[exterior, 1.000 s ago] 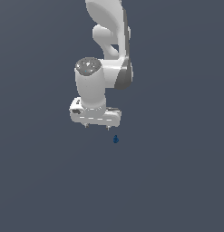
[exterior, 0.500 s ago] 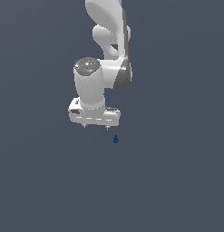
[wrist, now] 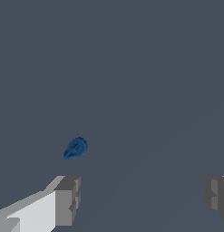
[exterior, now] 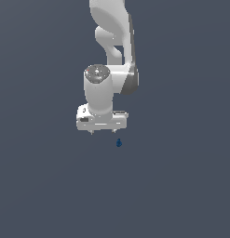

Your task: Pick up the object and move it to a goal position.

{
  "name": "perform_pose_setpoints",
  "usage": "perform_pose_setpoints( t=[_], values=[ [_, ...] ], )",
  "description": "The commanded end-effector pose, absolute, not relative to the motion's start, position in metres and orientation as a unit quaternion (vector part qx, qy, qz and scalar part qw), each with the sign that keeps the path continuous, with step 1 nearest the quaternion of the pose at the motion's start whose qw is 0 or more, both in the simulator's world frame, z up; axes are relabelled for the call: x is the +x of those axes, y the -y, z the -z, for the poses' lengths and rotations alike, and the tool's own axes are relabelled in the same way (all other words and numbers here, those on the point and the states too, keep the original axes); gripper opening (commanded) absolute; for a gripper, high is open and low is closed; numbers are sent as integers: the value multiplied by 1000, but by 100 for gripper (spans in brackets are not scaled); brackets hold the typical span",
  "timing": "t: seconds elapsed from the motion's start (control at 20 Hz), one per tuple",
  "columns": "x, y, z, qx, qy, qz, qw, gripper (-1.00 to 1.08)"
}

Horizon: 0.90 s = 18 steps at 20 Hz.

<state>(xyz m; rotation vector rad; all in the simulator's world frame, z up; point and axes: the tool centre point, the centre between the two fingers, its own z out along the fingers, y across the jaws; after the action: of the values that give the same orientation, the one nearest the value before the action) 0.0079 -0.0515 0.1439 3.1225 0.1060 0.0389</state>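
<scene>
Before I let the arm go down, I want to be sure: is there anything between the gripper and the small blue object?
Nothing visible stands between them. The gripper hangs open near the blue object, which lies alone on the bare grey surface, outside the fingers.

object (exterior: 118, 142) apparently just below the fingers (exterior: 114, 131), apart, toward exterior view's right

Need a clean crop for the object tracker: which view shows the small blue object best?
The wrist view. There the blue object fills more of the frame, with its rounded outline and shading readable, just beyond one finger of the open gripper. The exterior view shows it only as a tiny dark blue speck below the gripper.
</scene>
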Motion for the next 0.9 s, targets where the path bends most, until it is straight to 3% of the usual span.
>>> perform_pose_setpoints(
  t=[0.0,0.85],
  values=[
    [7,44,-138,998,-69,-10,9,100],
    [1,-13,-99,948,-319,-1,2,100]
  ],
)
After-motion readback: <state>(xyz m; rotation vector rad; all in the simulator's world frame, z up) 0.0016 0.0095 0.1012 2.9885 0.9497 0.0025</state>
